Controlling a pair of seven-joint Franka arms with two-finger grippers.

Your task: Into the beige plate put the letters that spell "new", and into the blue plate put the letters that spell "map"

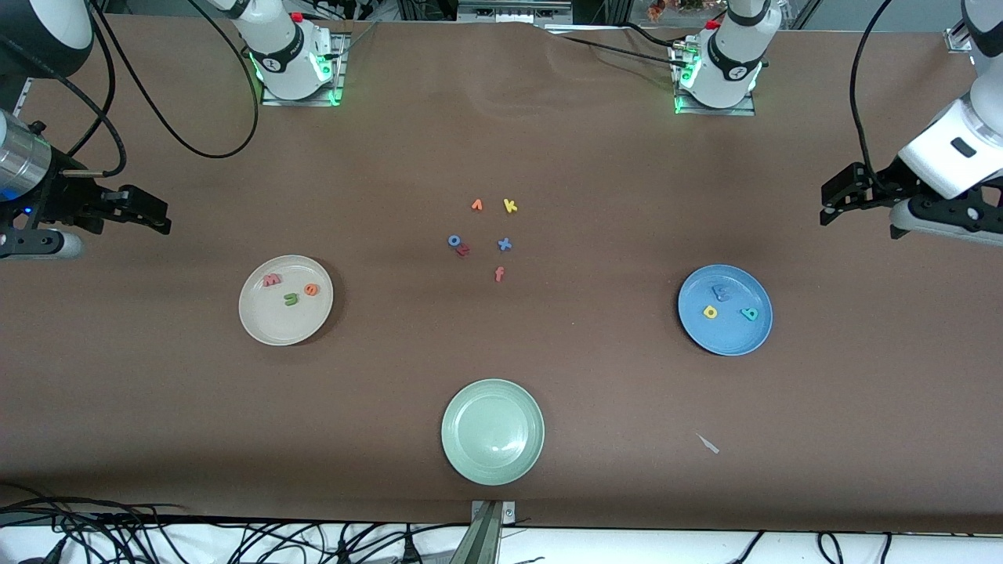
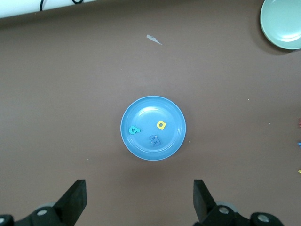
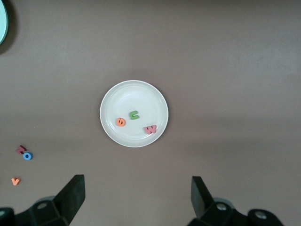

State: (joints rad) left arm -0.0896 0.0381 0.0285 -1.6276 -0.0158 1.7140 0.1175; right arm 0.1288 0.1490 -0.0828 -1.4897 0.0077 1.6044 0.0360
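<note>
Pale green plate (image 1: pixel 493 432) sits at the table's (image 1: pixel 157 407) near edge.

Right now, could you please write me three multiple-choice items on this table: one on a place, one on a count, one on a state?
1. Where is the yellow a?
A. in the blue plate
B. in the pale green plate
C. on the bare table

2. How many letters lie in the beige plate?
A. one
B. three
C. five

3. How does the right gripper stand?
A. shut on a letter
B. open, holding nothing
C. resting in a plate

Answers: 1 A, it lies beside the blue m; 2 B, w, n and e show there; 3 B, its fingers are spread over bare table.
</note>
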